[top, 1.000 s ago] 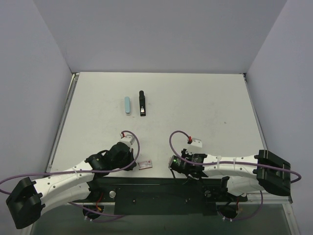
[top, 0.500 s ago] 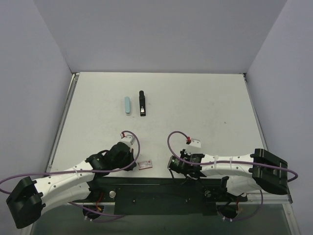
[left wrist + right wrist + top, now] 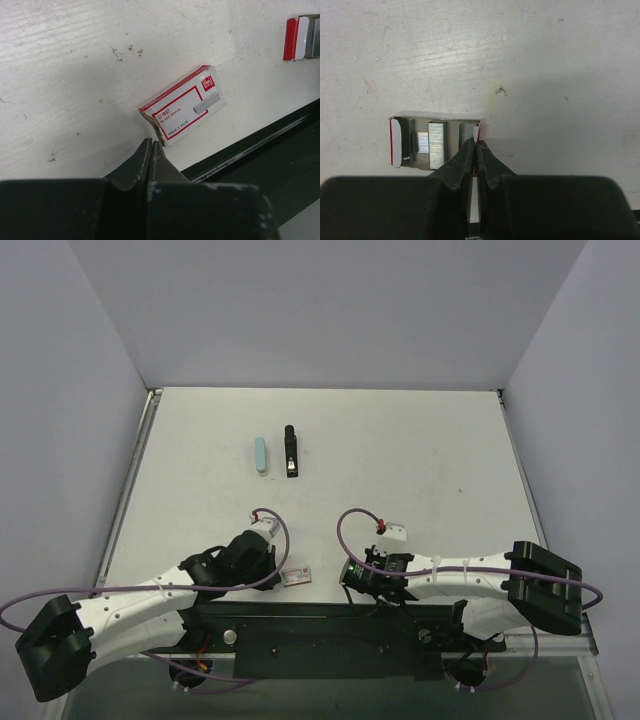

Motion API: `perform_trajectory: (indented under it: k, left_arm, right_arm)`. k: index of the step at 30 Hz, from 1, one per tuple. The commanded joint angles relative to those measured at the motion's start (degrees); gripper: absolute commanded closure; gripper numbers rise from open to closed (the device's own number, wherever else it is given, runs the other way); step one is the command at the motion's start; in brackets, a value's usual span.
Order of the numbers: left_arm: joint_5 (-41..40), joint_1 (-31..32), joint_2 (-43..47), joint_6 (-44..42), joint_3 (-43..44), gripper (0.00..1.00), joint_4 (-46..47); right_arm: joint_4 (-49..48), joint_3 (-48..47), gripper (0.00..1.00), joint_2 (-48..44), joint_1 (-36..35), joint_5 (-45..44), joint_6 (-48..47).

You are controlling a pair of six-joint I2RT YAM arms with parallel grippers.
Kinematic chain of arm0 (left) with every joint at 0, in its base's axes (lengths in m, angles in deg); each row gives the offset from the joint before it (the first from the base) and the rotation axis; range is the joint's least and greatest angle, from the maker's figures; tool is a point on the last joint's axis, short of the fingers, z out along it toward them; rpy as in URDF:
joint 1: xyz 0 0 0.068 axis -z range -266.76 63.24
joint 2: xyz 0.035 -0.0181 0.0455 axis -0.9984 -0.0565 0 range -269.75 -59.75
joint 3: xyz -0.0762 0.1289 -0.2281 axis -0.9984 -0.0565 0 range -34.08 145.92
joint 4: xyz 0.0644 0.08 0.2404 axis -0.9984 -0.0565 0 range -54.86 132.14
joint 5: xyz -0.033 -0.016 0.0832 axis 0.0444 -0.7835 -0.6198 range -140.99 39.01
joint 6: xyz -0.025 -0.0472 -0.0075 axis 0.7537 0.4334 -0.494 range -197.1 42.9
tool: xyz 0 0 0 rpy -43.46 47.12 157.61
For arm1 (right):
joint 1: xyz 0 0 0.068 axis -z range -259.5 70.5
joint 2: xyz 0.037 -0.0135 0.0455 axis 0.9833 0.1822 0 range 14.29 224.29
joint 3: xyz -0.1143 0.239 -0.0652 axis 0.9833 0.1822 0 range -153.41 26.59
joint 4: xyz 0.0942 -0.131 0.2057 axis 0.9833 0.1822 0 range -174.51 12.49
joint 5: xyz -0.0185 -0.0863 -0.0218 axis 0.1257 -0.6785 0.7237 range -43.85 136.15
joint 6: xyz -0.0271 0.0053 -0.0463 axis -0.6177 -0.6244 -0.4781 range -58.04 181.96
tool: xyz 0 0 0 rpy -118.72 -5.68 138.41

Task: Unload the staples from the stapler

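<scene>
Stapler (image 3: 289, 450) well apart, 12 o'clock of both claws; long axis 12-to-6. Left claw (image 3: 151, 145) nearer, closed, empty, beside staple box (image 3: 182, 105). Right claw (image 3: 476, 142) closed against staple tray (image 3: 436, 144) edge.

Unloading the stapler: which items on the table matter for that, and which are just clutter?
Job:
- black stapler
- open tray holding staple strips
- staple box, probably the tray's sleeve

Lying about:
- light blue oblong piece, beside the stapler but not touching it; purpose unclear
</scene>
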Motion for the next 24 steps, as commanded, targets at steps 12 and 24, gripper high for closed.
perform_trajectory:
  k: [12,24]
  left_arm:
    - [2.6,1.2,-2.9,-1.8,-0.3,1.0,6.6]
    - [-2.0,2.2,0.8,-0.5,0.9,1.0,1.0]
  right_arm:
    - [-4.5,-3.0,1.0,1.2,0.0,-1.0,-18.4]
    - [-13.7,-4.0,1.0,6.6,0.0,4.5,-24.4]
